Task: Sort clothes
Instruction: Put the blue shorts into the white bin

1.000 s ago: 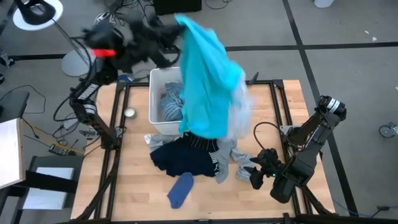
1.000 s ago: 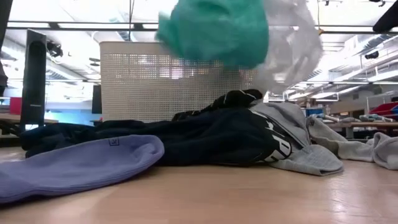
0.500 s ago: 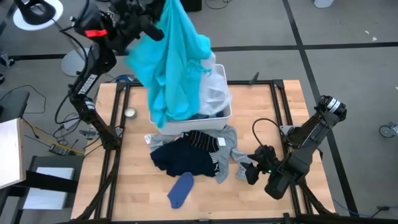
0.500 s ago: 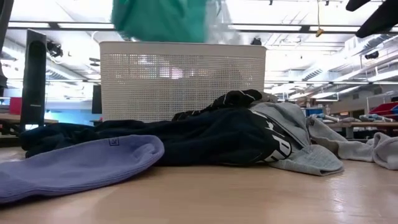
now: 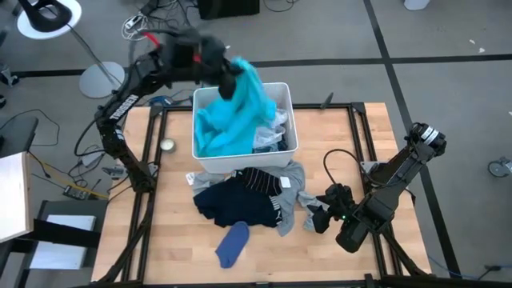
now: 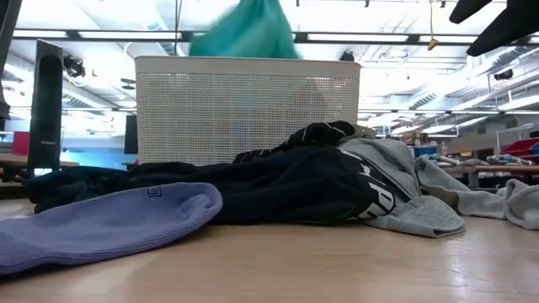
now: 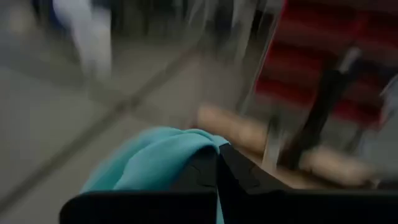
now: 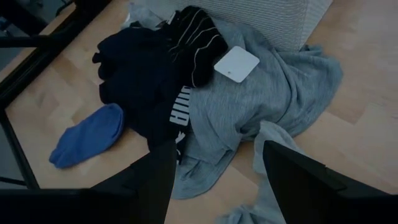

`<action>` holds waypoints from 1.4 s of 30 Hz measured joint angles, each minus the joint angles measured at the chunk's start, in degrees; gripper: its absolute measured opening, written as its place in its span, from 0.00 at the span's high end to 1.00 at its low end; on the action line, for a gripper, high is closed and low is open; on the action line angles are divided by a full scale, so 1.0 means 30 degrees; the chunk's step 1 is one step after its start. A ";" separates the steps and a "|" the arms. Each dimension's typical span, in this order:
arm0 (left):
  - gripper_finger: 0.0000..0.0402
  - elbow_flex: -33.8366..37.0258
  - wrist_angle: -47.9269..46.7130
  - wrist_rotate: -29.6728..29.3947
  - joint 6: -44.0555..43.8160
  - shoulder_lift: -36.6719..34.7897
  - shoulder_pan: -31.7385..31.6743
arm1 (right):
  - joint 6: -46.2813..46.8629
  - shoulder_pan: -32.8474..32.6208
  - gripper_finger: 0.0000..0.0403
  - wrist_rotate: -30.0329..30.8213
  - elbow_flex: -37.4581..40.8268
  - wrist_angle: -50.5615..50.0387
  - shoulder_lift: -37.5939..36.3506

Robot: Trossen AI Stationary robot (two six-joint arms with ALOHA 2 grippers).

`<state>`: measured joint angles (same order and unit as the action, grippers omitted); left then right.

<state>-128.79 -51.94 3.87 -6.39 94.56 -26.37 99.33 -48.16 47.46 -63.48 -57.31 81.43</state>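
High view: wood table [image 5: 168, 240], grey floor, L fingers [image 5: 230, 84] clamped on turquoise tee [image 5: 232, 120], R fingers [image 5: 318, 218] apart.

My left wrist feed is streaked with motion blur beyond the left claw [image 7: 217, 180]. Bright ceiling strips glare low; the overhead is even, the right wrist dim.

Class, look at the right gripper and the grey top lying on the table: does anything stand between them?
Nothing visible does. The right gripper, fingers open, looks straight onto the grey top. A white tag lies on the cloth, farther in.
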 joint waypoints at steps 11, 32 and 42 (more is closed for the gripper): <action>0.96 1.0766 -0.1538 0.0001 -0.2050 0.0029 0.0833 | 0.0000 0.0224 0.40 0.0020 0.0000 0.0751 0.0007; 0.48 1.9217 0.4687 0.5540 -0.6337 -0.0807 0.0127 | -0.0189 0.0372 0.40 -0.0233 0.0000 0.2024 0.0007; 0.49 1.6078 0.3484 0.2485 -0.4904 -0.5938 0.1561 | -0.0965 0.0594 0.40 -0.0240 0.0000 0.2499 0.0007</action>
<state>-80.55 -41.49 11.33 -21.10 76.75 -21.69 96.43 -46.38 46.74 -63.48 -49.82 81.45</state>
